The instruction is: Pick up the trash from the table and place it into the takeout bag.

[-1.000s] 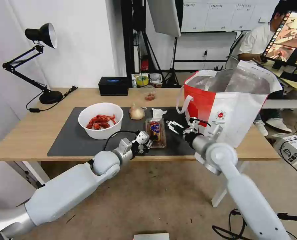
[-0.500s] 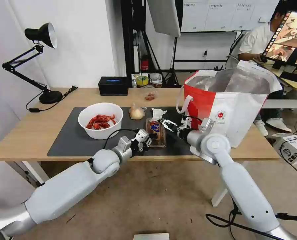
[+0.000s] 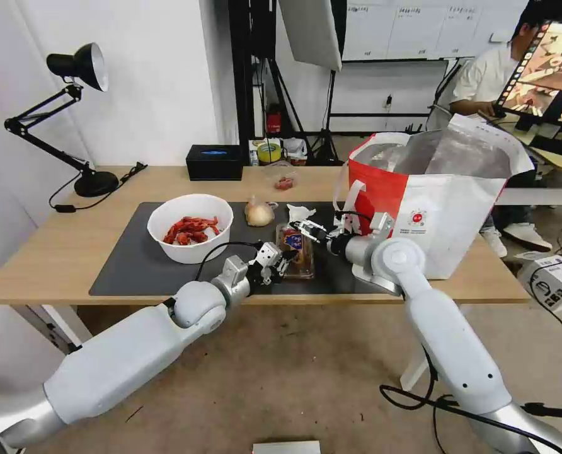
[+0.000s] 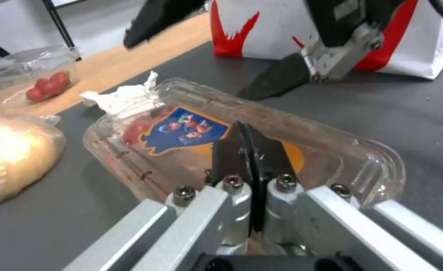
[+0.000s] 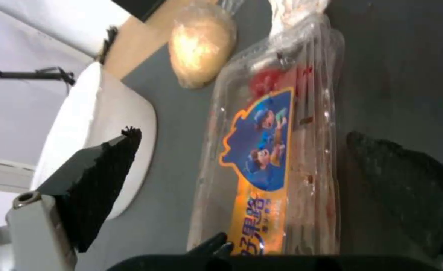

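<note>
Jaws: right gripper [image 3: 301, 226] wide open astride tray [image 3: 295, 250] | left gripper [image 3: 283, 260] closed, empty

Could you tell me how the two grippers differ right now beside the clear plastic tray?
The left gripper is shut at the clear plastic tray's near end; the right gripper is open over its far end. The left comes from the table's front, the right from the takeout bag side.

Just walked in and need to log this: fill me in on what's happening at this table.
The robot is clearing trash into the takeout bag. Both arms are working on the clear plastic tray lying on the grey mat. The left gripper sits shut at the tray's near end; the right gripper is open, its fingers straddling the tray. The bowl of crayfish shells, tissue and onion-like lump remain on the table.
</note>
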Available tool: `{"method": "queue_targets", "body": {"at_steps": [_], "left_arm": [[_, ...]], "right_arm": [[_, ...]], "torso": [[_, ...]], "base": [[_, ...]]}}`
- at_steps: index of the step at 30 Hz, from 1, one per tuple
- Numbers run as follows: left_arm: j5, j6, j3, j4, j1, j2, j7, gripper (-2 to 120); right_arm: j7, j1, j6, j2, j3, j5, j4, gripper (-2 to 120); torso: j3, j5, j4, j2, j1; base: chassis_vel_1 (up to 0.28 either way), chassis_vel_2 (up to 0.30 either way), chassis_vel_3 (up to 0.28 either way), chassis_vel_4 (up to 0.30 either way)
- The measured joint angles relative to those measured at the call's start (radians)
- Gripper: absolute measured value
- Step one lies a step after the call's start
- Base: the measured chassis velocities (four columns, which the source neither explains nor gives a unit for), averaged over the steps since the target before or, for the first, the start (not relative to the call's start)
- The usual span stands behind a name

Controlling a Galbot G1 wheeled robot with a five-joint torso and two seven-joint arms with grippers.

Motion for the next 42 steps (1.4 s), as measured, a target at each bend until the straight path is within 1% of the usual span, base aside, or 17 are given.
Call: {"method": "queue_targets", "body": {"at_steps": [19,32,35,42], "left_arm": [[-0.002,-0.008,-0.002,-0.001,0.005,-0.001,-0.001,0],[-0.005,-0.013,-0.008,-0.003,0.005,-0.001,-0.001,0],[-0.005,-0.024,-0.012,-0.003,0.014,0.003,-0.001,0],[-0.005,-0.027,-0.014,-0.006,0.019,0.006,0.001,0]], "right_arm": [[0.035,0.048,-0.035,0.036,-0.028,0.019,-0.064,100],[0.038,0.048,-0.051,0.059,-0.026,0.015,-0.093,100],[0.036,0.064,-0.057,0.066,-0.025,0.017,-0.109,100],[0.035,0.079,-0.058,0.072,-0.034,0.021,-0.125,100]], "torso": [[0.0,0.0,0.0,0.0,0.0],[0.0,0.0,-0.0001,0.0,0.0],[0.0,0.0,0.0,0.0,0.0],[0.0,0.0,0.0,0.0,0.0]], "base": [[0.0,0.0,0.0,0.0],[0.0,0.0,0.0,0.0],[0.0,0.0,0.0,0.0],[0.0,0.0,0.0,0.0]]}}
